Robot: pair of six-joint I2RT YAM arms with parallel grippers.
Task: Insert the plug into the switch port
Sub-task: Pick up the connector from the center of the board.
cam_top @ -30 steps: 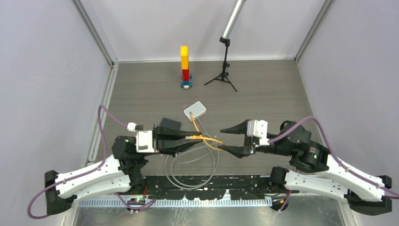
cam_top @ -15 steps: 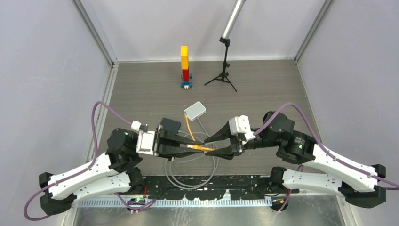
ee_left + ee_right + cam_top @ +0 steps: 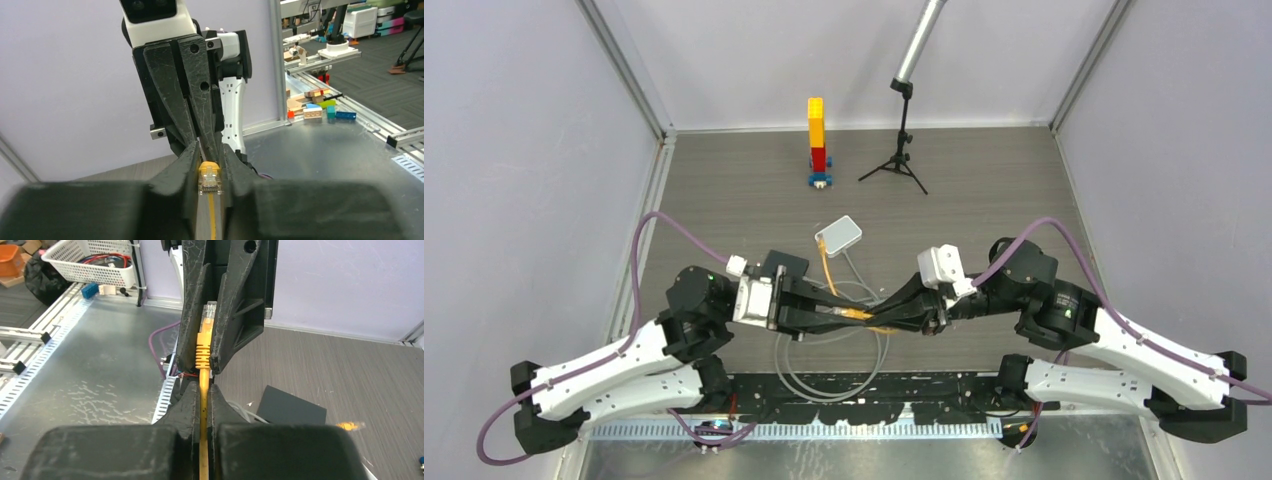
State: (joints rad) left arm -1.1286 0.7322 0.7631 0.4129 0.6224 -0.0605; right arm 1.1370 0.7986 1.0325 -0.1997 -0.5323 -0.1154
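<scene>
The left gripper [image 3: 844, 312] is clamped on the clear-tipped orange plug [image 3: 209, 178]. The right gripper [image 3: 203, 390] meets it nose to nose, its jaws narrow and pinching the orange cable [image 3: 204, 377] just behind the plug's boot — both well to the near side of the white box [image 3: 839, 234]. The cable runs from there up to the box's near-left edge, where the switch port is too small to make out from above — and a grey cable [image 3: 879, 355] lies looped on the table [image 3: 984, 200], nearer than the box.
</scene>
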